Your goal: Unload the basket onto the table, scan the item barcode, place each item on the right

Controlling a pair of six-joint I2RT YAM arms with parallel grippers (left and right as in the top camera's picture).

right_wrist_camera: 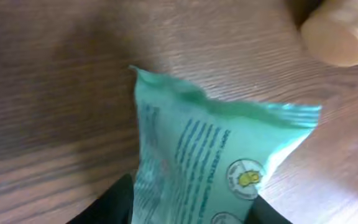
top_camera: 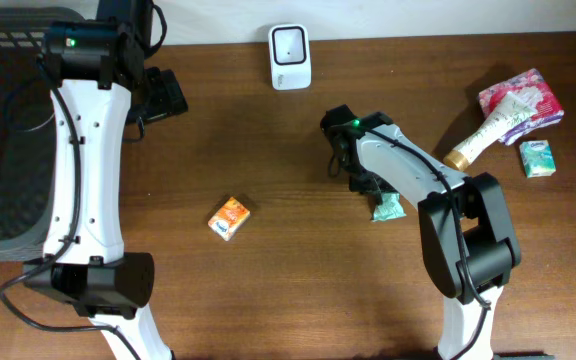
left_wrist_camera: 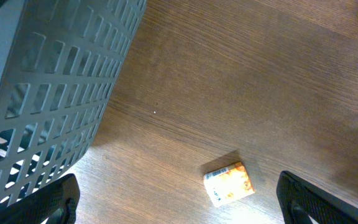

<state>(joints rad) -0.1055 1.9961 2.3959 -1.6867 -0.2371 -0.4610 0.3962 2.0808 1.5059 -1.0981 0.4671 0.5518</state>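
The mint-green crinkled plastic packet (right_wrist_camera: 204, 155) with printed text lies flat on the brown wooden table (top_camera: 268, 300), nearer my base than the white boxy scanner (top_camera: 290, 56) and off to its right. My right claw (right_wrist_camera: 188, 214) is down over the packet with one black finger at each side of its near end. From here I cannot tell whether I am pinching it or merely flanking it. A cream plastic tube with a tan cap (top_camera: 483, 140) lies farther right of the scanner, its cap end close to the packet. Its other end lies on a pink flowered soft pack (top_camera: 523, 97), with a small green box (top_camera: 537, 159) beside them. Left of the scanner and nearer me sits a small orange carton (top_camera: 229, 217). Far left of the scanner stands the dark grey slotted plastic basket (top_camera: 8, 130). My left claw (left_wrist_camera: 179, 199) hangs beside the basket, fingers spread wide and pinching nothing.
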